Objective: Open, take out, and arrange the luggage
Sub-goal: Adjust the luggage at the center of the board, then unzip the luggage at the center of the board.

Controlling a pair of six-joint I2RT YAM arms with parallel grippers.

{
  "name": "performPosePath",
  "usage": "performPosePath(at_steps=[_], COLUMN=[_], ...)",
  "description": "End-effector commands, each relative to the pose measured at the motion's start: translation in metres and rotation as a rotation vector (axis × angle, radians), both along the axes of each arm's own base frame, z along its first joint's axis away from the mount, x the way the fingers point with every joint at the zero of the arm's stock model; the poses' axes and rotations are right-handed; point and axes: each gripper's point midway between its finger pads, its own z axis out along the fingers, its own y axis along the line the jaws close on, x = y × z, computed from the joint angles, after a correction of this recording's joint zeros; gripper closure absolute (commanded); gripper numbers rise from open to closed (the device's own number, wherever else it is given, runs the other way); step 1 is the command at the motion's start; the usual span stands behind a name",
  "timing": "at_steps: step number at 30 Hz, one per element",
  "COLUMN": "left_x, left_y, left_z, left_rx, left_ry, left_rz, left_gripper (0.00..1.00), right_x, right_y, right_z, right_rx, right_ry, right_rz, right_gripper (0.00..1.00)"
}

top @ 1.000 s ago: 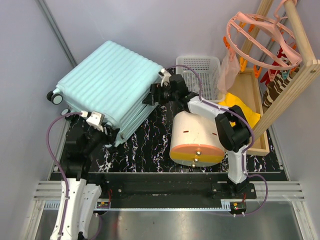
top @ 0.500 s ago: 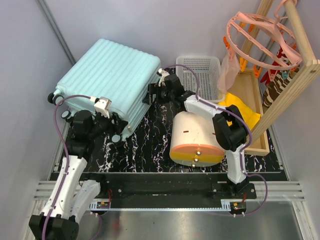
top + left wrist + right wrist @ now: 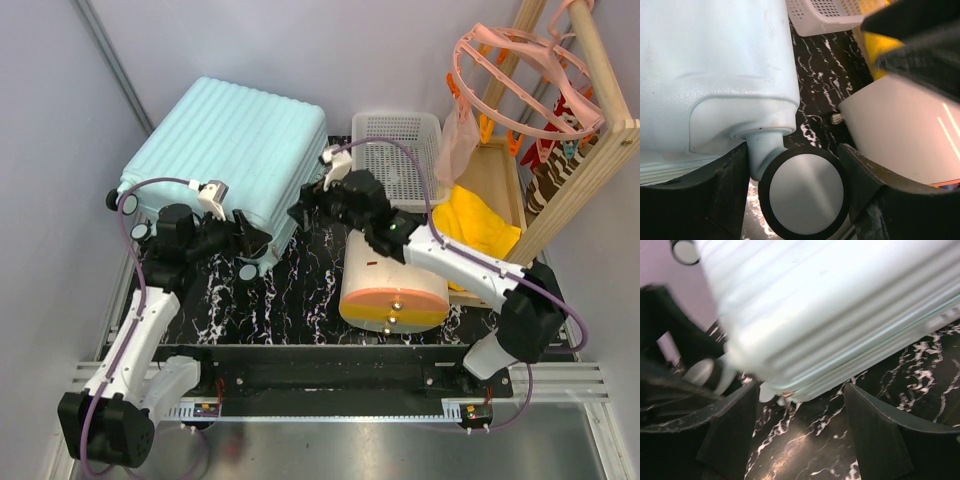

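The luggage lies at the far left corner of the table, with the basket just to its right along the far edge and the cylinder nearer the front, right of centre. A cloth lies between the basket and the wooden rack, which stands along the right edge. The left gripper straddles the wheel at the luggage's near corner, and the right gripper sits at the luggage's right side, between it and the cylinder.

The left hand holds its black fingers apart on either side of a caster wheel under the mint-blue luggage. To the right stands a cream cylinder. Farther off, a white mesh basket sits on the black marbled bench.
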Motion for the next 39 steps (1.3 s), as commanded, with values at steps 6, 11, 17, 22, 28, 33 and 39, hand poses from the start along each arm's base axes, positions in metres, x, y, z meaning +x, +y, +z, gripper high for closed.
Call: performPosePath(at_steps=[6, 11, 17, 22, 28, 33, 39], left_x=[0.015, 0.007, 0.008, 0.008, 0.007, 0.009, 0.012], left_y=[-0.032, -0.024, -0.018, -0.019, -0.019, -0.018, -0.016], left_z=[0.096, 0.1, 0.098, 0.099, 0.099, 0.102, 0.106], left_rx=[-0.115, -0.102, -0.106, -0.123, -0.123, -0.126, -0.132], left_ry=[-0.32, -0.378, -0.378, -0.373, -0.376, -0.382, -0.391], left_rz=[-0.18, -0.137, -0.091, -0.097, -0.096, -0.084, -0.071], left_gripper=[1.0, 1.0, 1.0, 1.0, 1.0, 1.0, 1.0], right_x=[-0.051, -0.06, -0.053, -0.048, -0.046, -0.052, -0.065], right_y=[0.032, 0.038, 0.048, 0.068, 0.078, 0.071, 0.065], right_z=[-0.041, -0.07, -0.082, -0.104, -0.112, -0.118, -0.128], right_rx=[-0.142, -0.147, -0.085, -0.092, -0.125, -0.132, -0.129], right_ry=[-0.193, -0.214, -0.236, -0.251, -0.241, -0.21, -0.168], right_rz=[-0.08, -0.107, -0.126, -0.089, -0.072, -0.066, -0.053], right_gripper=[0.3, 0.34, 0.34, 0.36, 0.44, 0.46, 0.46])
